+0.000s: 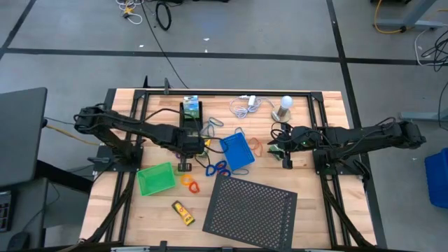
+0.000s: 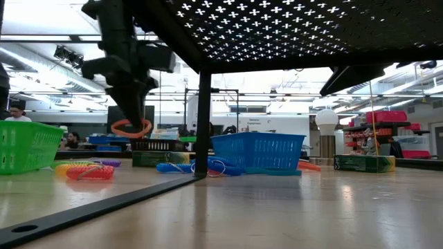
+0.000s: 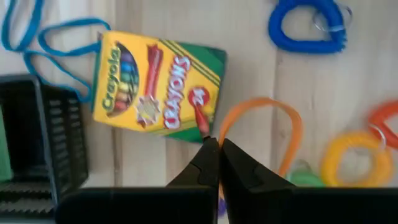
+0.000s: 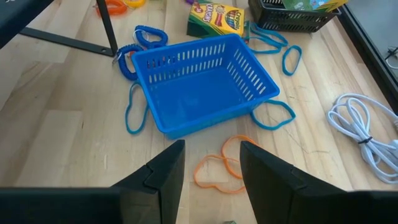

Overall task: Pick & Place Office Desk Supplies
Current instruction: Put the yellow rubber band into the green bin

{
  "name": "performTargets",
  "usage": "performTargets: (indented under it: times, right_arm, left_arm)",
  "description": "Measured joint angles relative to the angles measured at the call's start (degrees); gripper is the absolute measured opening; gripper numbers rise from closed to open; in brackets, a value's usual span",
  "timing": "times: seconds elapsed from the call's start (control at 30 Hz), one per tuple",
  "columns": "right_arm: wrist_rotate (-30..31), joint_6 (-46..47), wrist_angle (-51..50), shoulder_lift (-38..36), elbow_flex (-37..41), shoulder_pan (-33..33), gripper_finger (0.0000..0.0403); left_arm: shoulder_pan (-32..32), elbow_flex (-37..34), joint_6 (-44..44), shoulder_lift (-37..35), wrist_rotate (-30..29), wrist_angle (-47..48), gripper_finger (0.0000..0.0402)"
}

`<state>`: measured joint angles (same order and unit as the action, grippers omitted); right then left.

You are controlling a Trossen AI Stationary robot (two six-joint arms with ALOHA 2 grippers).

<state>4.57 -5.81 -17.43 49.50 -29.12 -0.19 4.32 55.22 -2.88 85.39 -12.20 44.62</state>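
My left gripper [image 3: 215, 142] is shut on a thin orange loop [image 3: 292, 124] and hangs above the table [image 2: 131, 104] beside the yellow-green crayon box [image 3: 155, 84]. In the high view it is between the black tray [image 1: 191, 112] and the green tray [image 1: 155, 179]. The crayon box lies flat on the wood. A blue coil loop [image 3: 308, 28], a yellow one [image 3: 351, 165] and a red one [image 3: 385, 118] lie nearby. My right gripper [image 4: 212, 146] is open, above orange loops [image 4: 217, 169] next to the blue tray [image 4: 199, 87]. A yellow tube [image 1: 183, 212] lies near the front edge. My left gripper pinches the orange loop by one end of the band [image 3: 225, 121] between its two fingertips, from above, pointing down. The loop [image 2: 131, 128] sticks out sideways from the fingertips, lifted clear of the table.
The large black perforated sheet [image 1: 252, 206] stands on legs over the near right of the table. A white cable [image 4: 367, 130] and a white bulb on a round base [image 1: 284, 105] sit at the far side. Thin blue loops [image 4: 273, 115] lie around the blue tray.
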Motion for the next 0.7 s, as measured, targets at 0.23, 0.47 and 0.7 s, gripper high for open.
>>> performTargets:
  times: [0.23,0.47,0.7]
  right_arm:
    - [0.0,-0.06,-0.02,-0.02,0.0,-0.04,0.0164]
    - [0.01,0.41,0.0,-0.02,0.0,-0.04,0.0164]
    - [1.0,0.64,0.22,-0.01,0.0,-0.07,0.0164]
  left_arm:
    - [3.42,0.04,-9.38,-4.99,0.27,12.5,0.0003]
    - [8.43,0.11,-17.9,-11.08,7.09,21.66,0.0003]
    - [11.44,0.07,-19.53,-10.86,11.36,23.24,0.0003]
